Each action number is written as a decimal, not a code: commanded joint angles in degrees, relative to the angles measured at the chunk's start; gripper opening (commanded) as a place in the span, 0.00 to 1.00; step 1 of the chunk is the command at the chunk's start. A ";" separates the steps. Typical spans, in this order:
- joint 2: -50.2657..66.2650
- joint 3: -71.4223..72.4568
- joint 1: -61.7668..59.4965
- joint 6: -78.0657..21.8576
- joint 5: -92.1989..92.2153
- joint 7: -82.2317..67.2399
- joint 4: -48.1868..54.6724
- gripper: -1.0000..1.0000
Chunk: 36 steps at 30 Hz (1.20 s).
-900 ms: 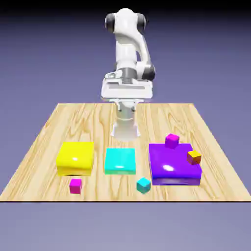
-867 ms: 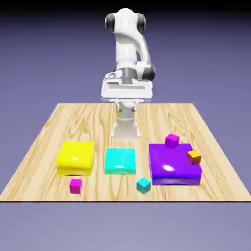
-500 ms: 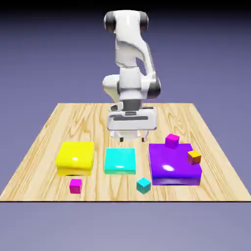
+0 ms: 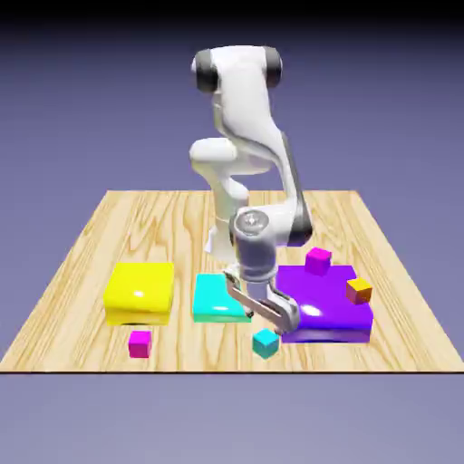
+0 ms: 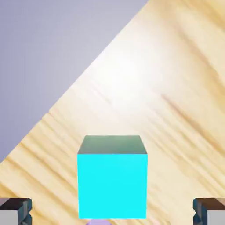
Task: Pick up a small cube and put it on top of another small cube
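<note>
The small cube (image 4: pixel 265 343), cyan with darker teal sides, rests on the wooden table near its front edge. My gripper (image 4: pixel 265 313) hangs just above it, open, its fingers set on a diagonal and apart from the cube. In the hand view the small cube (image 5: pixel 112 176) fills the lower middle, with wide gaps to the grey fingertips (image 5: pixel 15 211) at both bottom corners of my gripper (image 5: pixel 112 212). Other small cubes are a magenta one (image 4: pixel 139 343) on the table, a magenta one (image 4: pixel 317 261) and an orange one (image 4: pixel 359 290) on the purple block.
Three big flat blocks stand in a row: yellow (image 4: pixel 139 292), cyan (image 4: pixel 214 297) and purple (image 4: pixel 326 308). My hand hangs between the cyan and purple blocks. The table's edge (image 5: pixel 66 94) crosses the hand view diagonally.
The arm has swung from the back of the table forward and down, to just above the small cyan cube. The hand has turned so its fingers sit diagonally. No cube has moved.
</note>
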 commanded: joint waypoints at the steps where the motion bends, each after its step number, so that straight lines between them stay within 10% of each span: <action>1: 2.08 0.12 0.08 1.85 0.16 -0.18 0.23 0.50; 3: 5.82 0.34 0.23 5.20 0.44 -0.50 0.64 0.50; 4: 5.83 0.34 0.23 5.20 0.44 -0.50 0.64 0.00; 36: -43.04 24.98 9.29 -22.56 9.06 -23.81 -21.47 0.00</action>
